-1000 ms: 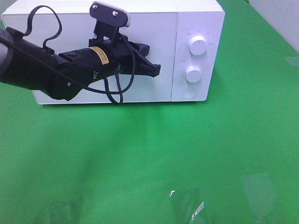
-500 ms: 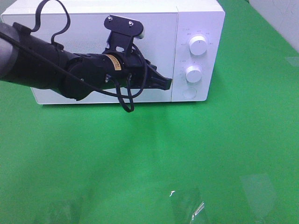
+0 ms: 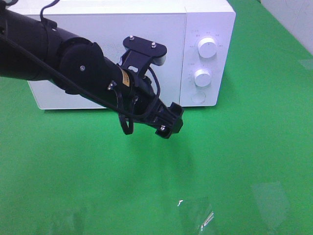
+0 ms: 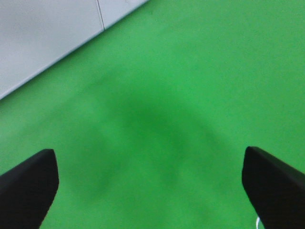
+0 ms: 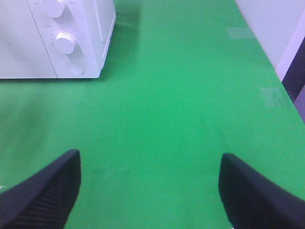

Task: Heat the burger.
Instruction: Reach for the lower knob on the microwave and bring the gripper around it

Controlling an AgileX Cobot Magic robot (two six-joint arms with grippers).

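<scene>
**Left arm and both hands before the microwave**
The left arm (image 3: 63, 63) crosses the front of the microwave (image 3: 173, 29) on a diagonal with its wrist pitched downward. The left hand (image 3: 168, 125) hangs just below and in front of the door's lower edge, its fingers (image 4: 28, 186) wide apart and empty. The right hand (image 5: 150, 160), also spread and empty, faces the microwave's dial corner from well apart.

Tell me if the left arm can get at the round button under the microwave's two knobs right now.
Probably yes. The left arm hangs in front of the closed microwave, its open jaws just short of the round button, with nothing between them.
</scene>
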